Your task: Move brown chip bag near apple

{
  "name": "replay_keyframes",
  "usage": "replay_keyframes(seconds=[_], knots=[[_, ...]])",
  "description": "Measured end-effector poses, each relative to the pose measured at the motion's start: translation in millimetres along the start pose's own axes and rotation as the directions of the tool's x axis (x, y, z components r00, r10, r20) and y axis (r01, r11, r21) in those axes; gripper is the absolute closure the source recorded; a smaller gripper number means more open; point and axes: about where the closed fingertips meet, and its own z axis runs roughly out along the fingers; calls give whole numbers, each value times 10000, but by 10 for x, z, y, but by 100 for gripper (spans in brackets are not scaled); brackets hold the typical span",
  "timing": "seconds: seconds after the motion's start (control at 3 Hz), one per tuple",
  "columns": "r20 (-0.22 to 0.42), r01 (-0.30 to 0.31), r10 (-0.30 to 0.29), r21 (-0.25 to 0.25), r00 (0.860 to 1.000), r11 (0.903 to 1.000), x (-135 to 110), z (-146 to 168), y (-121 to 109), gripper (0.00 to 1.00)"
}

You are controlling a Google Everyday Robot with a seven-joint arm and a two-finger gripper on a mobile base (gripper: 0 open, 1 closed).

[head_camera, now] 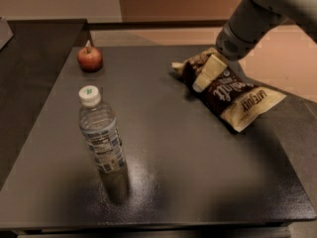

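The brown chip bag (234, 96) lies flat on the right side of the dark table (198, 172), with its cream end pointing to the right edge. The red apple (90, 58) sits at the far left corner of the table, well apart from the bag. My gripper (204, 78) comes down from the upper right on a grey arm (247, 24) and is over the left, far end of the bag, at or just above its surface.
A clear plastic water bottle (101, 133) with a white cap stands upright at the front left, between the camera and the apple. A second dark surface (34, 58) adjoins on the left. The table's right edge runs close to the bag's cream end.
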Motion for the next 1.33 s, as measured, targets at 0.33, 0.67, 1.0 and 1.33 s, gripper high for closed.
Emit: replay_keyframes(seconds=[0.33,0.67,1.0,1.33], knots=[[-269,-865,860,-173,9959,9961,-93,252,-134,0],[-510,-1386,1365,-389,9893,9896,-184,427,-206,0],[-783,-1560,1514,-560,9854,9862,-251,515,-223,18],[-814,-1480,1425,-657,9864,9868,-313,486,-208,41]])
